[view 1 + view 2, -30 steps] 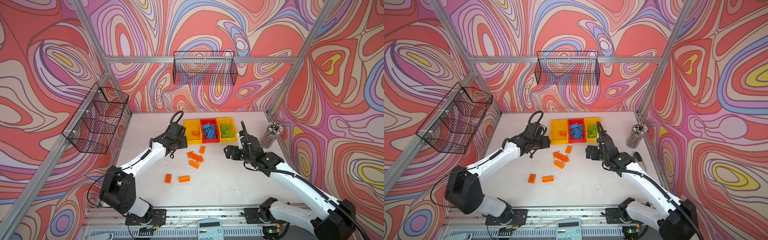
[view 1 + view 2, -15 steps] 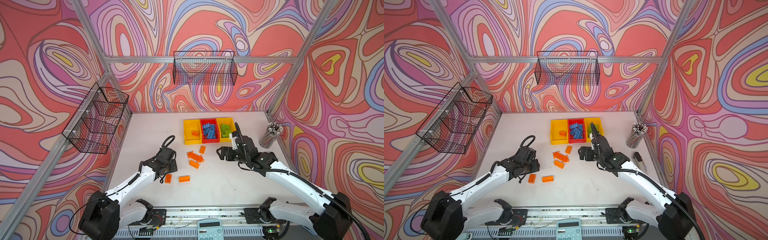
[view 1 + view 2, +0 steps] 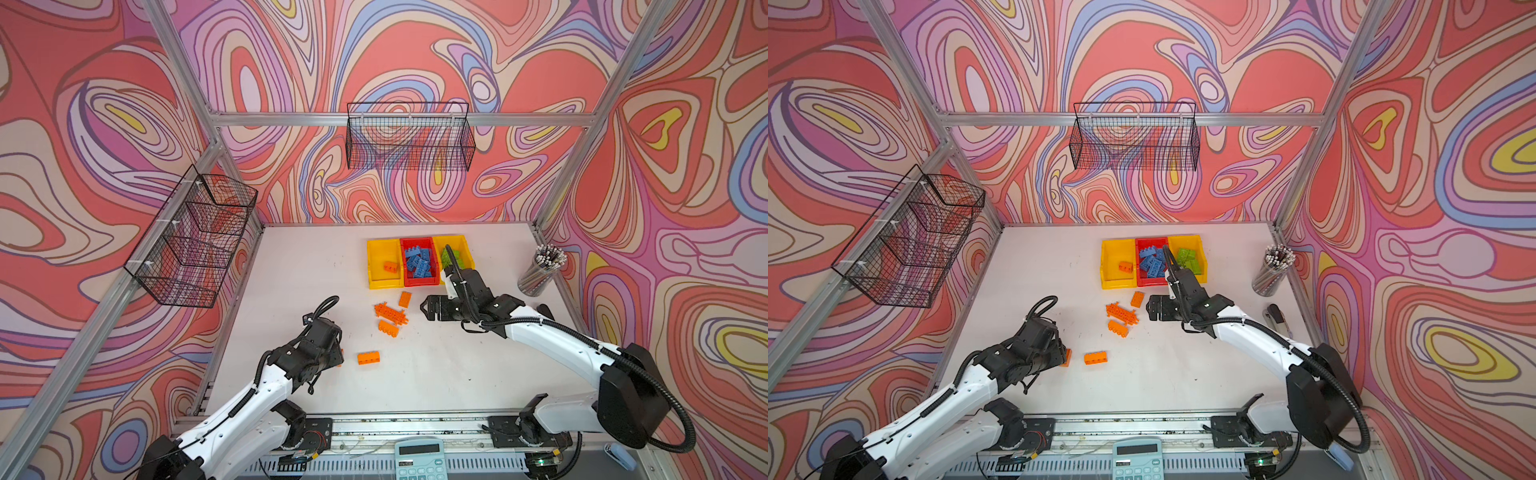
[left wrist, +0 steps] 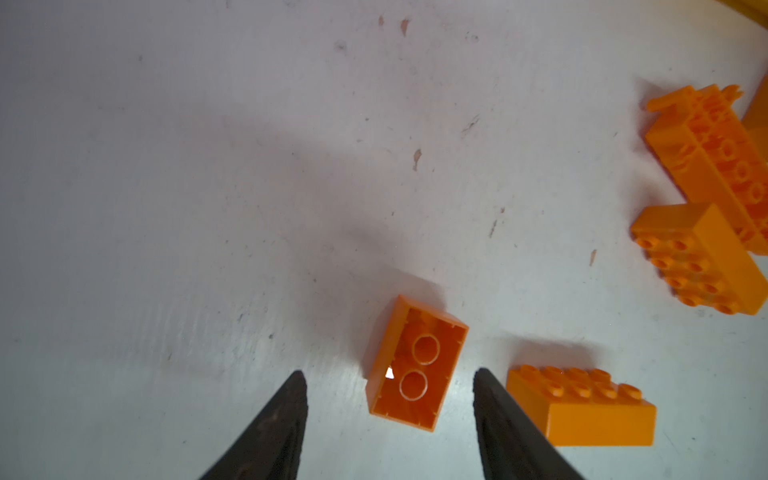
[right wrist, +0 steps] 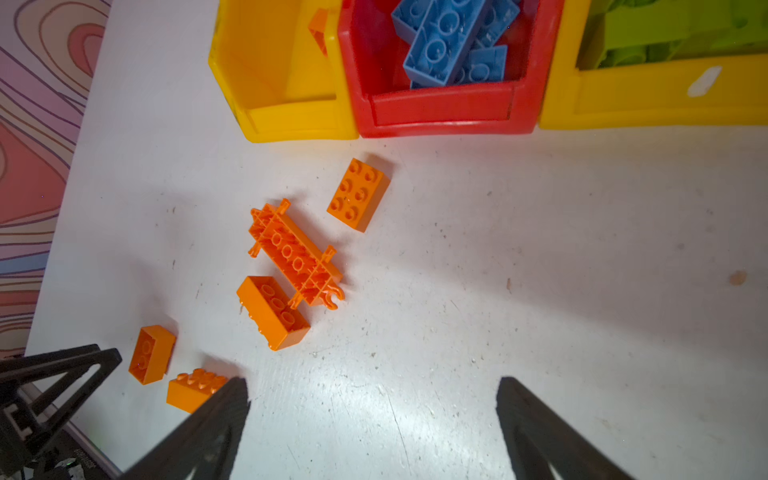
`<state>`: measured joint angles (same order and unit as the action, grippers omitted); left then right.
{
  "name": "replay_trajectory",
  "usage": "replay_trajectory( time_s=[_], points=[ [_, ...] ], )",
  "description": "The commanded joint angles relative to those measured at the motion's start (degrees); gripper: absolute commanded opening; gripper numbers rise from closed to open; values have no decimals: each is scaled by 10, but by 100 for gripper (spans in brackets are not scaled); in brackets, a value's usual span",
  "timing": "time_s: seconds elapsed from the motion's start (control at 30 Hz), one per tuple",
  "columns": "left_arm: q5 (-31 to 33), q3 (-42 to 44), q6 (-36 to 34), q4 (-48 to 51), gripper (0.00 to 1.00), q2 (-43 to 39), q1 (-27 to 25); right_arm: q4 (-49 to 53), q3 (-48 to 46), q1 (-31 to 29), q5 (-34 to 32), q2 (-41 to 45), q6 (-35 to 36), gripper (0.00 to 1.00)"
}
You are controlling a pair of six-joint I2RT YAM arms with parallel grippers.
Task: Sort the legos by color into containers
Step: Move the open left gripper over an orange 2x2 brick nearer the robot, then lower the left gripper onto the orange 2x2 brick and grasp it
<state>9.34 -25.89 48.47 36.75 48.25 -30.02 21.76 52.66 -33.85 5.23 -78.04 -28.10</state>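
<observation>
The left pincer (image 4: 388,374) is released. Its two dark fingers (image 4: 274,424) stand apart over the white surface (image 4: 166,208). The inverted orange brick (image 4: 415,363) lies on the surface between the fingertips and slightly ahead of them, hollow side up, touching neither finger. Just outside one finger lies the studded orange brick (image 4: 582,407), on its side and apart from the inverted brick. In both top views the left wrist covers most of the inverted brick, and only an orange edge shows. The right pincer (image 5: 373,382) is also released, its jaws set wide with only bare surface between them. In a top view it hangs near the front of the red bin (image 3: 419,283) and beside the middle group of orange pieces. That group has three parts. The jagged orange assembly (image 5: 295,253) lies underside up. A short orange brick (image 5: 272,311) lies close against one end of it, and contact cannot be confirmed. A six-stud orange brick (image 5: 358,194) lies apart from both, between the assembly and the bins. The three bins stand side by side in a row at the far part of the surface. The left yellow bin (image 3: 384,285) holds a single orange brick (image 3: 390,267). The red bin holds the blue bricks (image 3: 419,262). The right yellow bin (image 3: 466,249) holds the lime green bricks (image 3: 1187,259), which the right arm's cable partly hides.
</observation>
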Motion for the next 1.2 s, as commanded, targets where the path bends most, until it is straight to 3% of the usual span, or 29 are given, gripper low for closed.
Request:
replay_trajectory(
  time_s=[0.0,0.57,1.17],
  points=[
    [12,10,24,40,63,-15,-2,-14,11,-5,2,19,5,98],
    [-14,33,6,-43,62,67,-2,42,-34,-7,-49,144,-11,98],
    [-44,-55,-27,-58,62,129,-9,85,-71,-7,-71,211,-39,98]
  ],
)
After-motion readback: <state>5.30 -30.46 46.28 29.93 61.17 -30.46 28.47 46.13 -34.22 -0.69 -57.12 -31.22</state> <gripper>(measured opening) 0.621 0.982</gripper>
